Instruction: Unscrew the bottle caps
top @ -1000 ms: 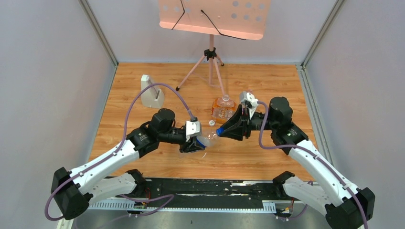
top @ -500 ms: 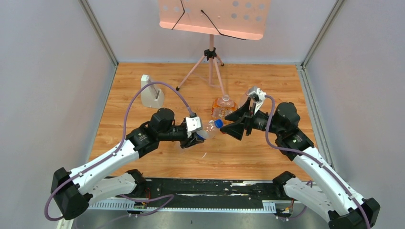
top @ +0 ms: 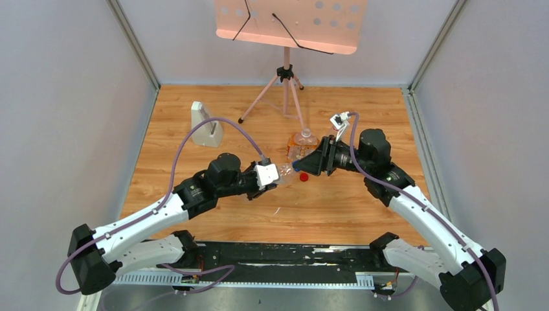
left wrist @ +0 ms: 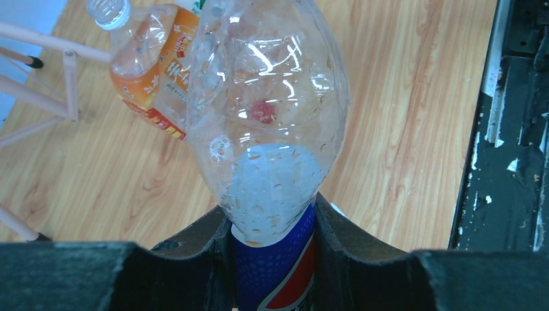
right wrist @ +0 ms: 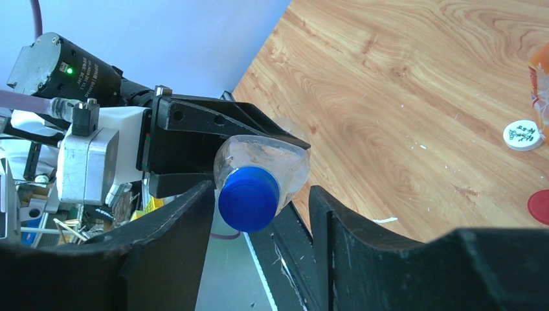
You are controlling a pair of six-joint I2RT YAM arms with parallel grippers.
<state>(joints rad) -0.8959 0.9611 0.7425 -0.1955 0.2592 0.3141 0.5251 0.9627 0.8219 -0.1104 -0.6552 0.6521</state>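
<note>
Wooden table [top: 362,214] seen from overhead. Right gripper [top: 303,166], backed off half second ago, is swinging in again toward left gripper [top: 275,176], which is holding up Pepsi bottle [top: 287,172] mid-table. Red cap [top: 303,177] is lying loose just near of it.
Left wrist: fingers clamping bottle at blue label.
Right wrist: jaws standing apart, straddling blue cap [right wrist: 248,199] without touching it, likely re-gripping for another turn. White cap [right wrist: 523,135] is lying off at right, so blue is last one still on.
</note>
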